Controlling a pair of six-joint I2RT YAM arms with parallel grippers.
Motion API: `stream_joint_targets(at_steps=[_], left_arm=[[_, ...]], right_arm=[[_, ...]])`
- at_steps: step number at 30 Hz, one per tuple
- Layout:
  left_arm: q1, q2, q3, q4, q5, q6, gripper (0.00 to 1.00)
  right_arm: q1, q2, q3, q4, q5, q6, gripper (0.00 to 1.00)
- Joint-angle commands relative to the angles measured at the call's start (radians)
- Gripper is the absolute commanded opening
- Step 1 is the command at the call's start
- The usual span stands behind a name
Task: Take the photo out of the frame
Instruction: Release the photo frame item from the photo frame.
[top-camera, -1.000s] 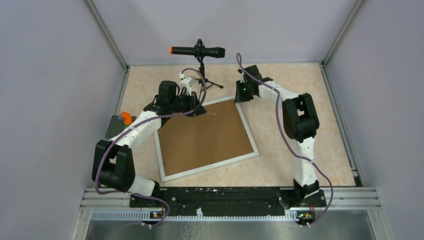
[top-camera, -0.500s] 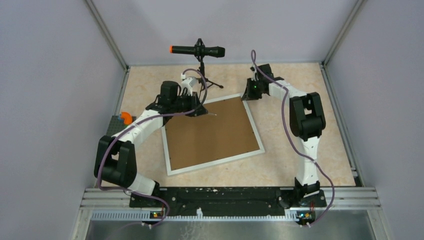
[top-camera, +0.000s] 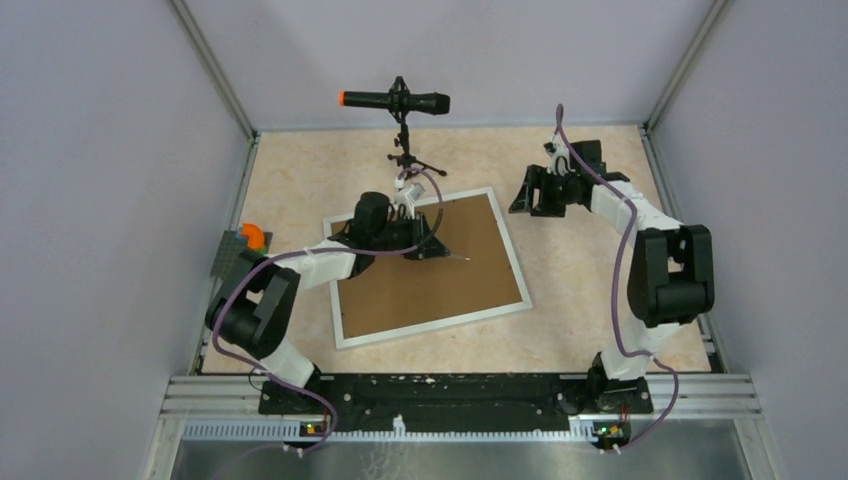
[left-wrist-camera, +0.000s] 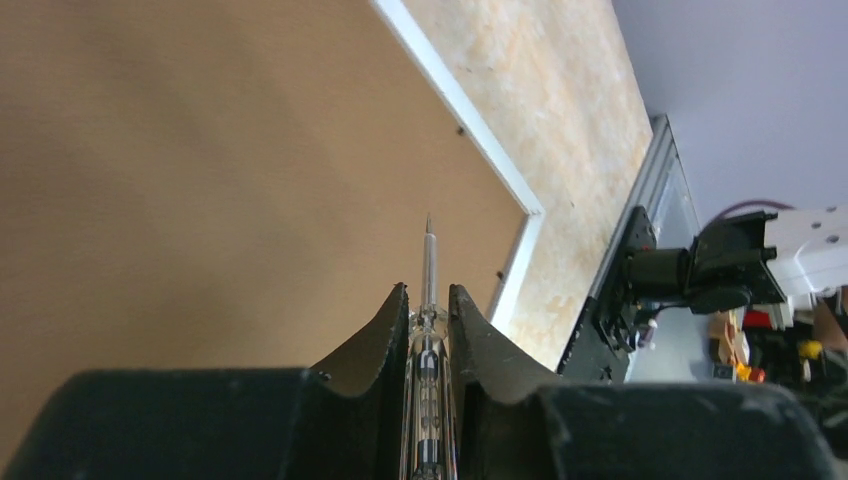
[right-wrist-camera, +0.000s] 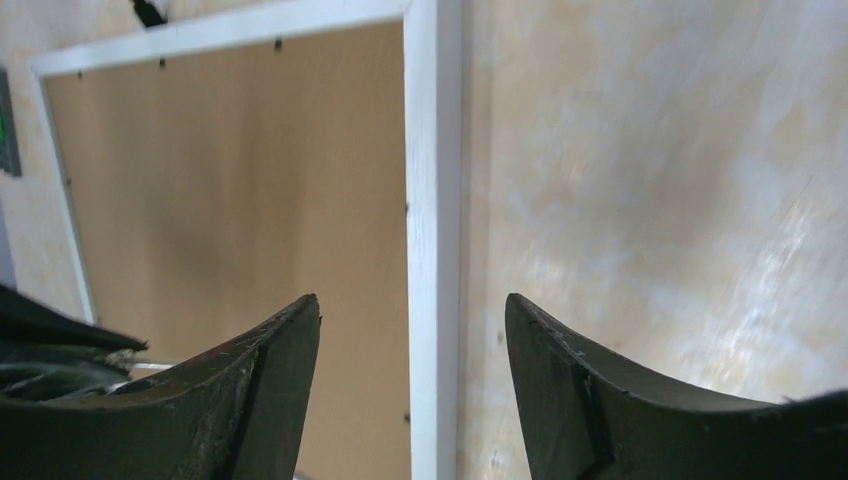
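The frame (top-camera: 430, 323) is sitting further to the right than a second ago, and my right arm is backing away from its far corner with its jaws now spread.

The frame is lying flat on the table (top-camera: 580, 300), back side up, so its brown board (top-camera: 430, 280) is showing and the photo is hiding from me. My left gripper (left-wrist-camera: 428, 310) is hanging over the far part of the board and squeezing a thin pointed tool (left-wrist-camera: 429, 265), whose tip is pointing across the board. My right gripper (right-wrist-camera: 412, 305) is hovering just past the frame's far right corner, wide apart and holding nothing. A microphone (top-camera: 395, 101) is standing behind the frame.
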Motion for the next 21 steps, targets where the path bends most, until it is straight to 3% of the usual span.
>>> stream_joint_targets(at_steps=[1,8,12,21], left_arm=[[-0.090,0.049,-0.012,0.239,-0.014,-0.119,0.00],[-0.176,0.156,-0.053,0.505,-0.050,-0.228,0.00],[-0.186,0.215,-0.086,0.634,-0.060,-0.271,0.00],[-0.188,0.328,-0.088,0.749,-0.069,-0.316,0.00]], right_arm=[[-0.024,-0.112,-0.201,-0.068,-0.120,-0.076,0.67],[-0.043,-0.209,-0.419,0.012,-0.178,-0.107,0.64],[-0.046,-0.177,-0.431,0.037,-0.213,-0.107,0.57],[-0.047,-0.110,-0.451,0.077,-0.248,-0.098,0.40]])
